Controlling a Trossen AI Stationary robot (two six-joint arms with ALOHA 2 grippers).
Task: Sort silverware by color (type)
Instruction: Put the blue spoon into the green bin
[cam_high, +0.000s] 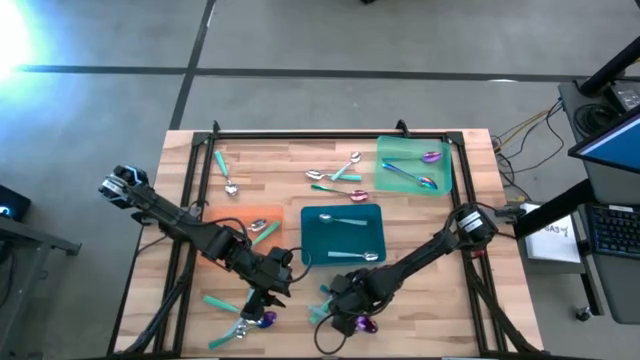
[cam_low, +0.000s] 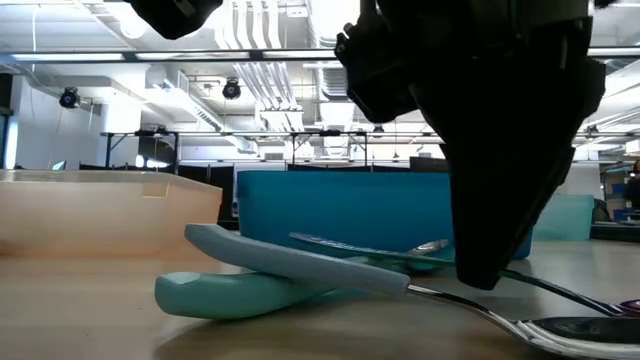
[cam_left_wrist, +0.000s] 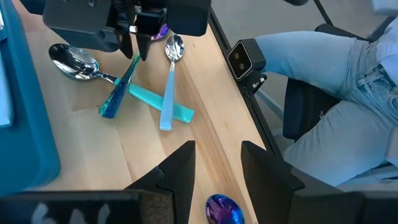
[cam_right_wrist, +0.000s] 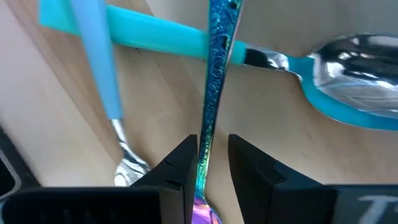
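My right gripper (cam_right_wrist: 213, 163) points down near the table's front edge, its fingers narrowly apart on either side of an iridescent blue-purple spoon's handle (cam_right_wrist: 214, 93). That spoon (cam_high: 360, 325) lies across the teal handle (cam_right_wrist: 155, 36) of a silver-bowled spoon (cam_right_wrist: 354, 65). A pale-blue-handled spoon (cam_right_wrist: 99, 68) lies beside them. My left gripper (cam_left_wrist: 217, 171) hangs open above another purple spoon's bowl (cam_left_wrist: 224, 210), with nothing between its fingers. Teal-handled pieces (cam_high: 225, 325) lie next to it. My right gripper comes from above with one finger on each side of the iridescent spoon's handle, close to its bowl end (cam_right_wrist: 205, 158), the fingers across the handle. A sliver of table shows beside one finger (cam_right_wrist: 249, 168). Whether the fingers touch the handle I cannot tell.
An orange tray (cam_high: 240, 214), a teal tray (cam_high: 315, 240) with silver spoons and a green tray (cam_high: 390, 160) with iridescent pieces lie toward the far side. More silverware (cam_high: 335, 178) lies on the wood. A seated person's legs (cam_left_wrist: 336, 93) show past the front edge.
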